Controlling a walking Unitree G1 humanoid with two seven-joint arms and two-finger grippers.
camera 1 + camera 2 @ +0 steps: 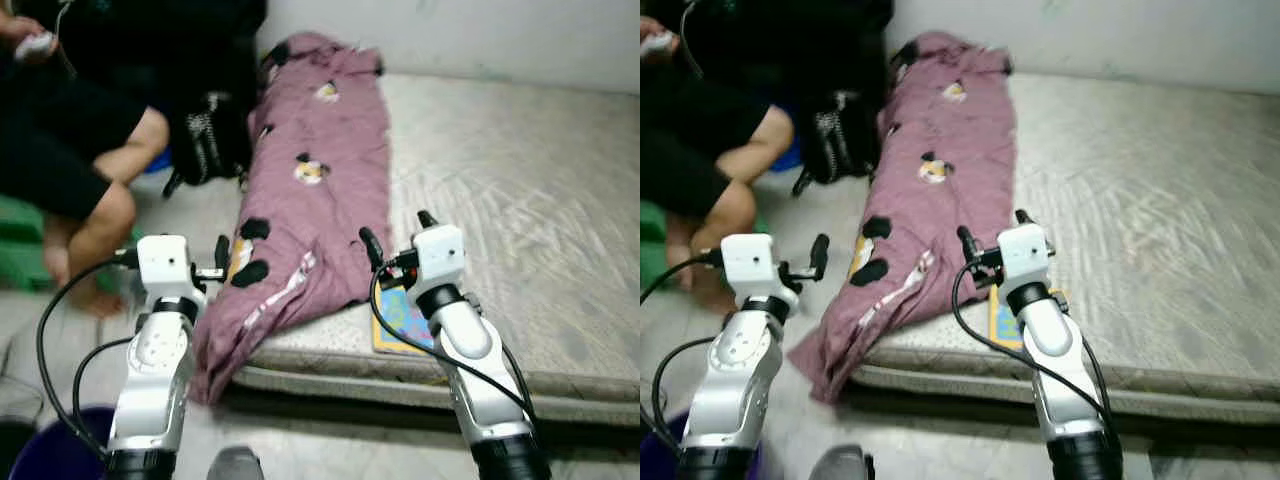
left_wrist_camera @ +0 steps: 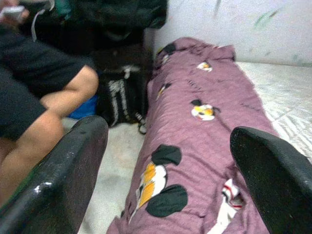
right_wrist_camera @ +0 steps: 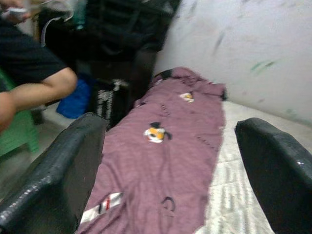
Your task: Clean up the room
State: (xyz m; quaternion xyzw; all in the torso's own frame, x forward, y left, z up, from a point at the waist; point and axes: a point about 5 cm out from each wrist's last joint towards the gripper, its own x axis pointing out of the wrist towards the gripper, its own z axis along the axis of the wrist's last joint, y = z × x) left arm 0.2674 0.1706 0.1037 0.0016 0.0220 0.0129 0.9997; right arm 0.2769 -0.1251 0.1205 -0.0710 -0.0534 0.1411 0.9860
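Mauve blanket [image 1: 315,180], printed with cartoon mouse figures, is laid lengthwise along the left side of the mattress [image 1: 520,210], its far end bunched against the white wall [image 1: 480,30] and its near end spilled over the mattress edge toward the floor [image 1: 330,450]. A colourful flat booklet [image 1: 400,322] is seen on the mattress just beside the blanket's near right corner, partly hidden by the right arm. The left hand [image 1: 218,262] is held above the blanket's drooping near corner with its two black fingers [image 2: 58,180] spread wide and nothing between them. The right hand [image 1: 398,238] is raised over the mattress close to the blanket's right edge, its fingers [image 3: 68,161] likewise spread apart and empty. A black bag [image 1: 210,140] with white lettering is propped on the floor against the blanket's left side. Further left, a person [image 1: 70,150] in dark clothes is seated with bare knees bent, a small pale object [image 1: 35,44] held in one hand. A purple bin [image 1: 50,450] is visible at the lower left.
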